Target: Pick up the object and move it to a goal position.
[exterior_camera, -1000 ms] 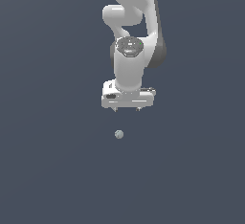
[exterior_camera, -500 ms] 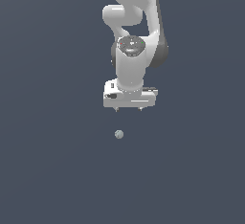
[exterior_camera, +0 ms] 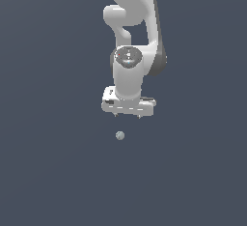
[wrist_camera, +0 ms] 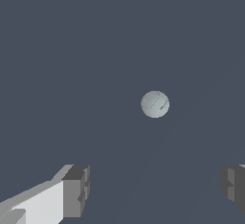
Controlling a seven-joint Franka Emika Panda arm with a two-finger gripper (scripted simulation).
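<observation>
The object is a tiny pale grey ball (exterior_camera: pixel 120 135) resting on the dark grey floor, well below the white arm's hand in the exterior view. My gripper (exterior_camera: pixel 127 116) hangs above it, pointing down, fingers spread apart and holding nothing. In the wrist view the ball (wrist_camera: pixel 155 104) lies ahead of the two grey fingertips (wrist_camera: pixel 76 191), apart from them, with a wide gap between the pads. The gripper (wrist_camera: pixel 155 187) is open.
A plain dark grey surface (exterior_camera: pixel 58 172) fills both views. The white arm (exterior_camera: pixel 132 36) rises behind the gripper. No other objects show.
The hand has crept slightly lower toward the ball; the ball has stayed in place and the fingers remain spread.
</observation>
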